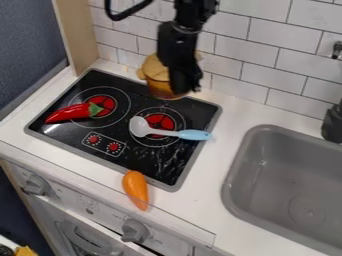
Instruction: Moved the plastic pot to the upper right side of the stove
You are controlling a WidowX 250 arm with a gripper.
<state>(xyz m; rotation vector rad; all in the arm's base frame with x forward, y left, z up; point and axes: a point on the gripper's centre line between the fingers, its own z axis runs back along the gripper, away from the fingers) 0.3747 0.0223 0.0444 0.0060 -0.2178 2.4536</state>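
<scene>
The black gripper (pixel 185 86) hangs over the back right part of the stove (pixel 140 170), near the tiled wall. Directly behind and left of it, overlapping it in the view, is the plastic pot (pixel 158 85), amber-brown and see-through with a yellowish-tan top. The gripper hides the pot's right side. The pot's lower part shows at the stove's back edge; whether it rests there or is held just above is unclear.
A white spoon with a blue handle (pixel 194 134) lies across the right burner. A red pepper (pixel 65 113) reaches the left burner. An orange carrot (pixel 135 189) lies at the stove's front edge. The grey sink (pixel 244 177) is at right, with a tap (pixel 332 122) behind.
</scene>
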